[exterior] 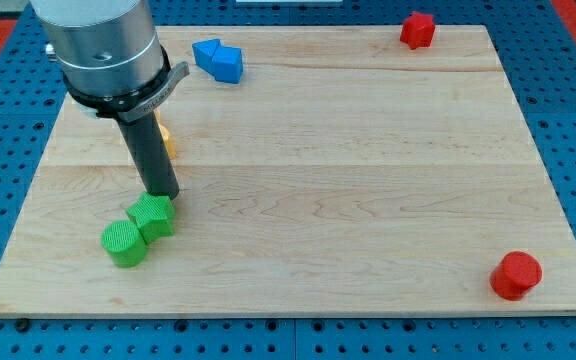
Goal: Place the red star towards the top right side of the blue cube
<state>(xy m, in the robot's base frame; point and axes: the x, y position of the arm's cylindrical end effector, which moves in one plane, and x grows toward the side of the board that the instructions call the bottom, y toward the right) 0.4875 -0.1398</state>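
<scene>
A red star-like block [417, 30] sits at the top right edge of the wooden board [368, 180]. A blue angular block [218, 60] lies near the view's top, left of centre; its exact shape is hard to make out. My tip [165, 196] is at the left of the board, touching or just above the upper edge of a green star block [153, 216]. It is far from both the red star and the blue block.
A green cylinder [123, 244] touches the green star at its lower left. A red rounded block [515, 275] sits at the bottom right corner. An orange block [169, 141] is partly hidden behind the rod. A blue pegboard surrounds the board.
</scene>
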